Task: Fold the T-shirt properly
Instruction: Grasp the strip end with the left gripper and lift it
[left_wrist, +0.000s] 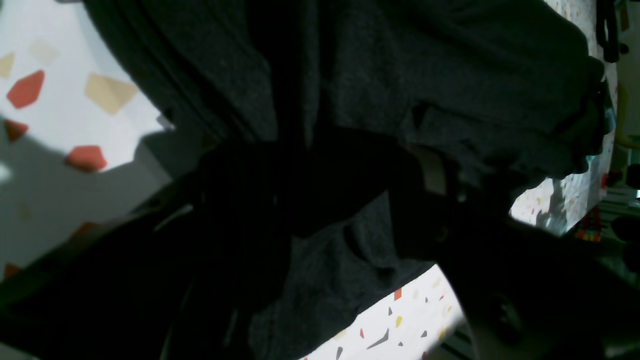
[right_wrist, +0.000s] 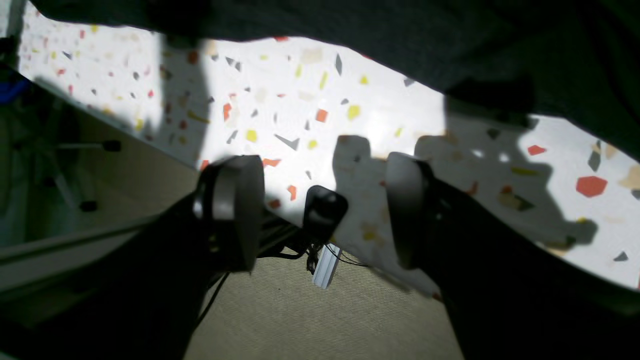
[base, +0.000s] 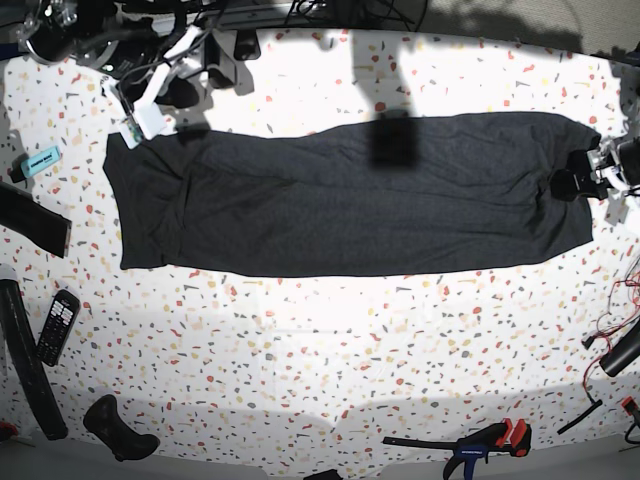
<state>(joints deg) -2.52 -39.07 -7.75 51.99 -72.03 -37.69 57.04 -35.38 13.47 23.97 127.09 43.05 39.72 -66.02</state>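
Note:
The T-shirt (base: 350, 195), dark charcoal and plain side up, lies in a long band across the table (base: 330, 350). My left gripper (base: 578, 180) is at the shirt's right end. In the left wrist view the dark cloth (left_wrist: 450, 75) fills the frame and bunches around the dark fingers (left_wrist: 430, 200), which are part open. My right gripper (base: 140, 115) is just off the shirt's far left corner. In the right wrist view the right gripper (right_wrist: 320, 170) is open and empty over the table's edge, with the shirt's hem (right_wrist: 400, 35) beyond its fingertips.
A narrow black fabric strip (base: 30, 220), a light blue block (base: 40, 160), a remote (base: 57, 325), a black strap (base: 25, 370) and a black controller (base: 115, 425) lie at the left. A clamp (base: 480, 445) lies at the front edge. Cables (base: 610, 340) hang at the right.

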